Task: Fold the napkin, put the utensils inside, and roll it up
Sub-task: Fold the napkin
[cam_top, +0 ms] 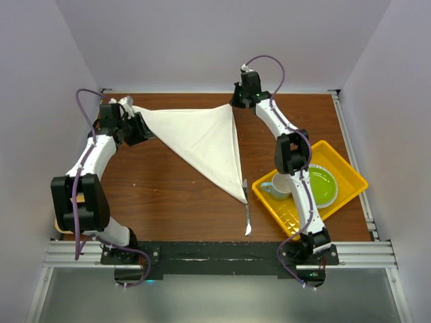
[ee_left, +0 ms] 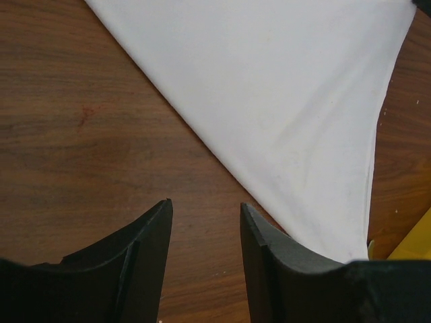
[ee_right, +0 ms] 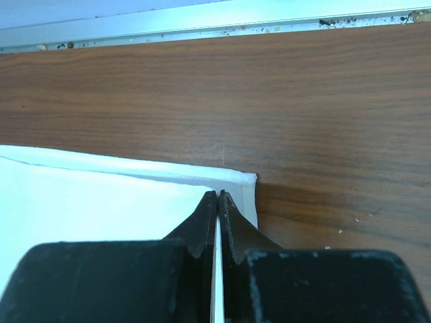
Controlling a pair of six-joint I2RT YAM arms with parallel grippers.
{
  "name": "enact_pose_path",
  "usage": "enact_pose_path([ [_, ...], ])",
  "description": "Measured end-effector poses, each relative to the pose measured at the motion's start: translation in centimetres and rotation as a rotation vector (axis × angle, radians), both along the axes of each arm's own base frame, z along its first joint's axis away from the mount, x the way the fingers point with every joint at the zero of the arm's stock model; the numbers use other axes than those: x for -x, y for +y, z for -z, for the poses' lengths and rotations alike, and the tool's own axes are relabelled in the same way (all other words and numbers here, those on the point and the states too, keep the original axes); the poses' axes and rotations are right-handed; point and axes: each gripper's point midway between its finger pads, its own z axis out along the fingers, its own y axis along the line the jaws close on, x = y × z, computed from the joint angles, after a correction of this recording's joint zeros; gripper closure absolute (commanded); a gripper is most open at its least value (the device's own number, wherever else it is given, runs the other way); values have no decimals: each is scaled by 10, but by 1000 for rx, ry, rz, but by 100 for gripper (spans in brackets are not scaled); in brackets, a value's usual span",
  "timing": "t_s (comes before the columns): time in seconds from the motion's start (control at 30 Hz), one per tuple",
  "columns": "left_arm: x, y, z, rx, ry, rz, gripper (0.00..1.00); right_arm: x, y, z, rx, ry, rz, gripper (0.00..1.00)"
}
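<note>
Napkin: folded into a white triangle, spread flat across the far half of the table, near tip running down to the knife on the wood. Pinched at the far right corner by the right gripper, jaws pressed together on a thin white edge. Over to the left gripper: spread apart above bare wood, holding nothing, just beside the cloth's slanted edge. Possibly brushing the left corner, hard to say from above. At the right: yellow tray with green plate and pale cup, partly hidden by the right arm.
</note>
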Motion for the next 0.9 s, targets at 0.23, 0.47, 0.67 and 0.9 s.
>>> enact_pose_path([
  [0.23, 3, 10, 7, 12, 27, -49, 50, -3, 4, -5, -43, -15, 9, 100],
  [0.47, 6, 20, 14, 26, 49, -98, 50, 7, 9, -27, -94, -10, -4, 100],
  [0.67, 7, 27, 16, 38, 55, -129, 50, 10, 8, -86, -128, -98, -8, 100],
  [0.9, 7, 27, 16, 44, 56, -135, 50, 4, 9, -100, -150, -138, -6, 100],
])
